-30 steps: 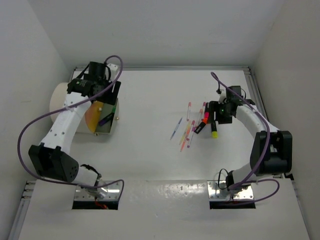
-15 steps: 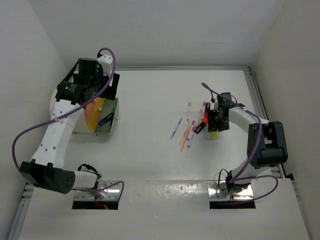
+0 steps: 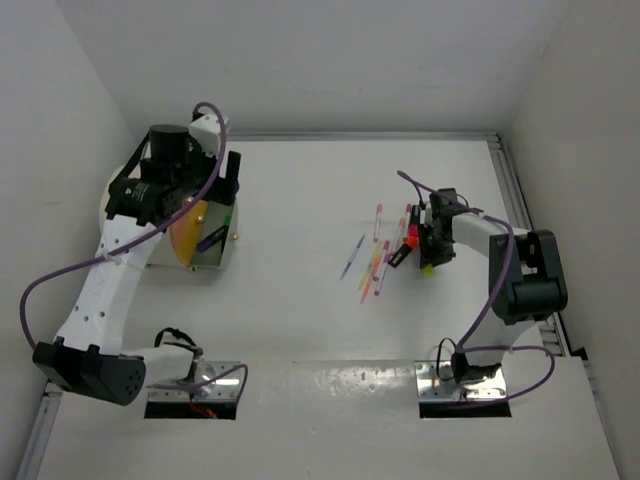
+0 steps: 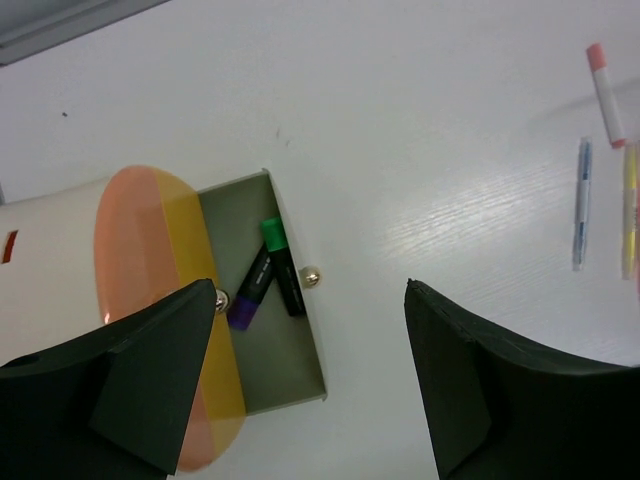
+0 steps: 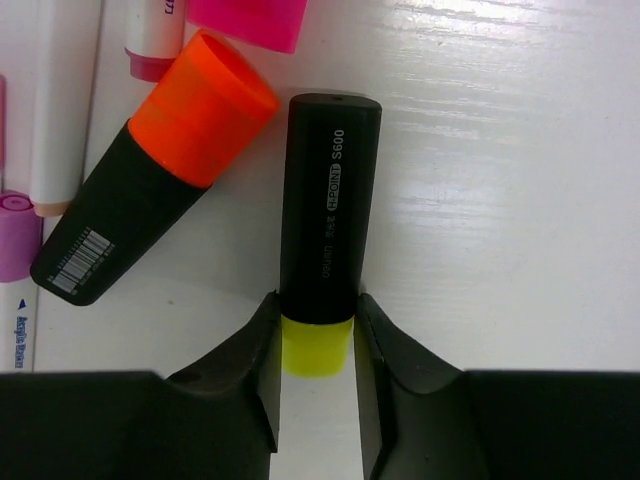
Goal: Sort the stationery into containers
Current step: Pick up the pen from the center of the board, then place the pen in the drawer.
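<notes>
I had the right jaws clamped on the yellow-capped highlighter (image 5: 328, 200) where cap meets barrel, gripping across its narrow width as it lay flat on the surface (image 5: 520, 200). It lay just beside the orange-capped highlighter (image 5: 150, 215), so I judged it should lift clear without dragging that neighbour. The left jaws stood wide apart and empty above the greenish bin (image 4: 290, 370) on the white drum (image 4: 50, 240), where a green-capped highlighter (image 4: 282, 262) and a purple-capped one (image 4: 250, 295) already lay together, which I took as the highlighters' place.

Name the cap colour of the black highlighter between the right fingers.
Neon yellow cap; best in right wrist view.
</notes>
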You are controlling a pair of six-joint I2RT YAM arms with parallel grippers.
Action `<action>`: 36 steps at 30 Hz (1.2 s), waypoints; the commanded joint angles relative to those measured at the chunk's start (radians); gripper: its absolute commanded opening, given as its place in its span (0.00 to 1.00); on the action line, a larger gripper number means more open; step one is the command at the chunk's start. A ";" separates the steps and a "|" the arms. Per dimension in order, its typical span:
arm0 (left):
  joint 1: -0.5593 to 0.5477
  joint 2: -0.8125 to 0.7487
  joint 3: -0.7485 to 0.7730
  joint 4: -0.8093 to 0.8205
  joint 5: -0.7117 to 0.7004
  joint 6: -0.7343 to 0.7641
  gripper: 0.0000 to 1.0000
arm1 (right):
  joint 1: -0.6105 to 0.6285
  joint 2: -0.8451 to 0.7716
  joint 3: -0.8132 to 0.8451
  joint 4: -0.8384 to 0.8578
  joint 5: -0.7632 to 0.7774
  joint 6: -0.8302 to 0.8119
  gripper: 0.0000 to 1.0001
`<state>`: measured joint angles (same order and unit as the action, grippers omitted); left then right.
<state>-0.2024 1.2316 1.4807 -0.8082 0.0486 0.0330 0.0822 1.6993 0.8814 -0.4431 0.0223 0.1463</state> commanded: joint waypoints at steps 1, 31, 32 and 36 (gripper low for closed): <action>-0.005 -0.041 -0.026 0.076 0.042 -0.021 0.82 | 0.011 -0.026 0.014 0.009 -0.018 -0.016 0.14; -0.077 -0.101 -0.356 0.748 0.717 -0.746 0.75 | 0.613 -0.234 0.504 0.250 -0.539 0.380 0.00; -0.077 -0.101 -0.361 0.742 0.711 -0.742 0.73 | 0.617 -0.234 0.505 0.254 -0.539 0.377 0.00; -0.077 -0.095 -0.369 0.722 0.692 -0.729 0.57 | 0.645 -0.222 0.533 0.245 -0.536 0.365 0.00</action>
<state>-0.2691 1.1477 1.1206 -0.1196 0.7387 -0.6937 0.7078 1.4715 1.3560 -0.2539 -0.5018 0.5167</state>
